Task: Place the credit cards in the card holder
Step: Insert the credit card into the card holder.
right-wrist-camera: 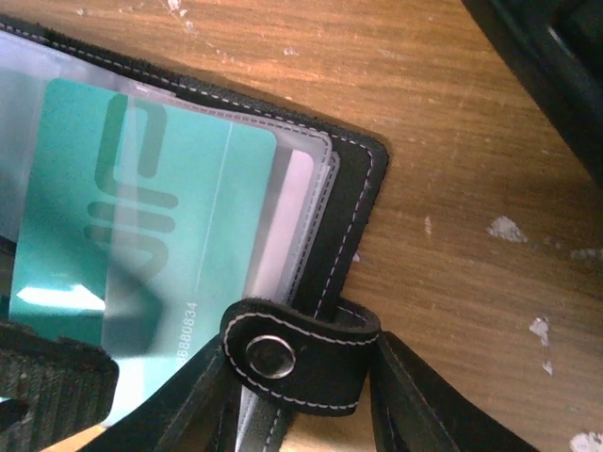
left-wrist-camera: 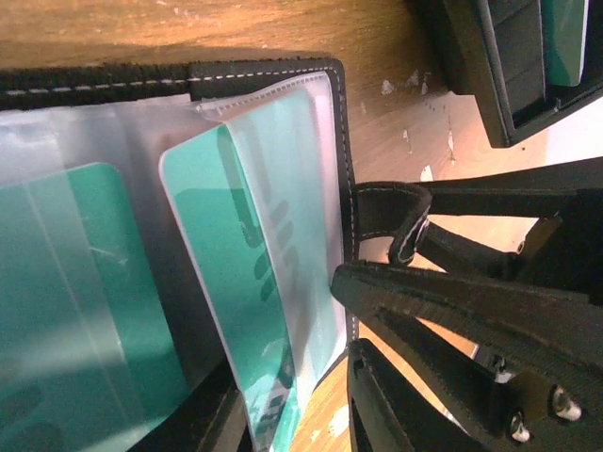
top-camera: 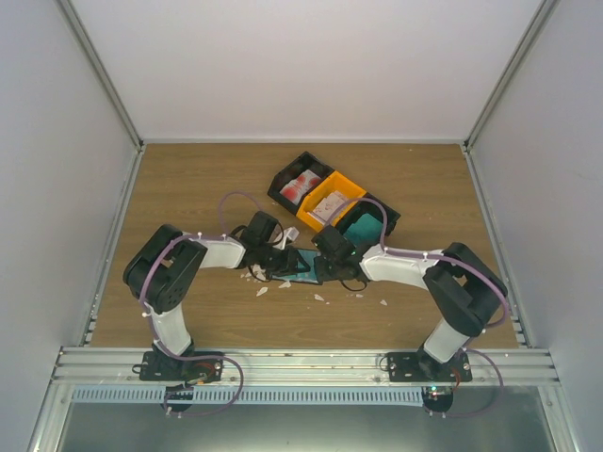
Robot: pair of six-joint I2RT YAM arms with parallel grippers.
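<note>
Two black bins point(top-camera: 282, 179) flank an orange bin point(top-camera: 350, 185) on the wooden table point(top-camera: 188, 179), white scraps point(top-camera: 262, 290) nearer.

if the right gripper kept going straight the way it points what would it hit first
The snap strap of the card holder, lying between the fingers of the right gripper; contact unclear. Beyond it come the holder's edge and a teal card.

Left arm point(top-camera: 222, 251) and right arm point(top-camera: 400, 266) show white links, black joints, purple cables point(top-camera: 154, 268).

Left edge crops the card holder point(left-wrist-camera: 264, 71).
</note>
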